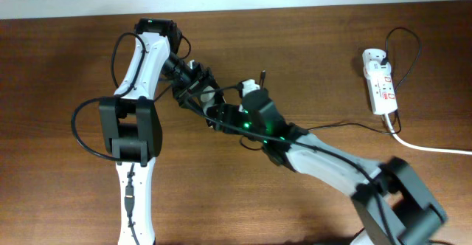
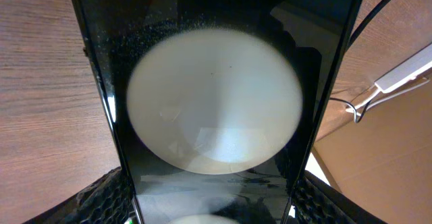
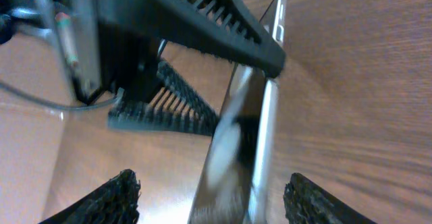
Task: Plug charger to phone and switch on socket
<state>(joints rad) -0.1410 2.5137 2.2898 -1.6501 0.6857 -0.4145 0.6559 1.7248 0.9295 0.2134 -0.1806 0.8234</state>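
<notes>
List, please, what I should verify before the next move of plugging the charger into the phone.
1. Phone held by left gripper: ok, clamped between its fingers.
2. Right gripper holds the plug of the charger cable: not ok, jaws open, no plug between them.
3. Plug tip located: cannot tell, hidden.
4. Adapter seated in power strip: ok.
5. Strip switch on: cannot tell, too small.

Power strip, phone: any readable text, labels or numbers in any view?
No text can be quoted.
power strip: red markings, too small to read.
phone: only a white round patch shows, no text.
Right wrist view: blurred, nothing legible.
</notes>
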